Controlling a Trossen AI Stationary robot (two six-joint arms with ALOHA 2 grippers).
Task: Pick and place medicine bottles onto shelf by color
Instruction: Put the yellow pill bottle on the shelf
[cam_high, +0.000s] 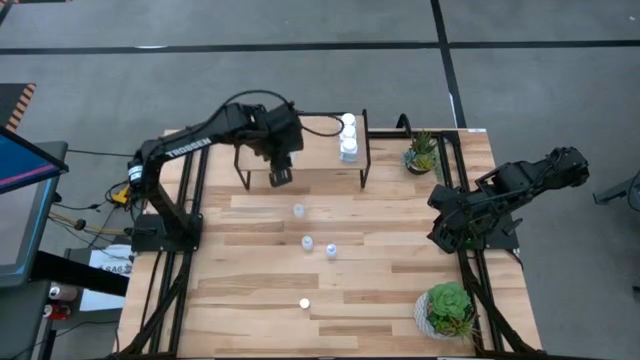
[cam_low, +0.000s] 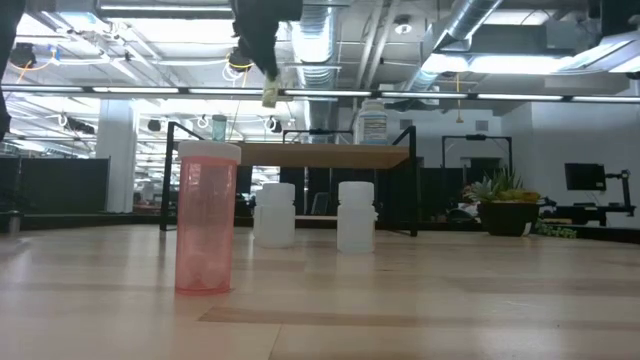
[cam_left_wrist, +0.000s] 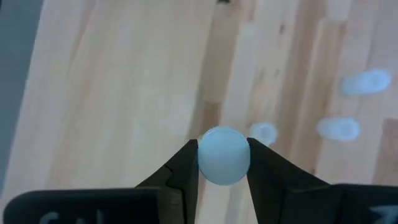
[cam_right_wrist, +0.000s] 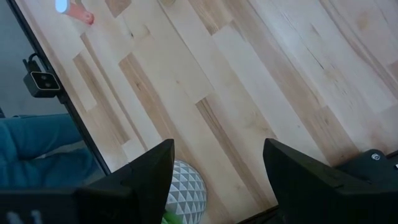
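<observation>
Your left gripper (cam_left_wrist: 224, 163) is pinching a small bottle (cam_left_wrist: 224, 155) by its round, smooth pale-blue cap, one dark finger on each side; in the high view that gripper (cam_high: 281, 176) hangs over the shelf's (cam_high: 315, 126) near edge, at about eleven o'clock from the table's middle; from table height you see the bottle (cam_low: 271, 94) as a small yellowish body dangling above the shelf (cam_low: 325, 155), a thin light-wood board on slim black metal legs.

On the shelf's right end you have a short row of white bottles (cam_high: 348, 138); one of them, a clear cylinder with a blue label (cam_low: 372, 122), stands upright on the board.

On the bare planks, three small pale, translucent bottles (cam_high: 307, 242) sit loosely grouped near the centre, apart from one another; a white-capped one (cam_high: 305, 303) stands alone toward six o'clock, and up close it is a see-through pink cylinder with a wide white lid (cam_low: 207, 216); two plump all-white bottles (cam_low: 275, 213) stand upright in front of the shelf.

The table (cam_high: 380, 225) is jointed pale wood strips with visible grain.

Your right gripper (cam_right_wrist: 217, 168) waits at three o'clock with its fingers spread wide and nothing between them, above a white faceted plant pot (cam_right_wrist: 185, 191).
</observation>
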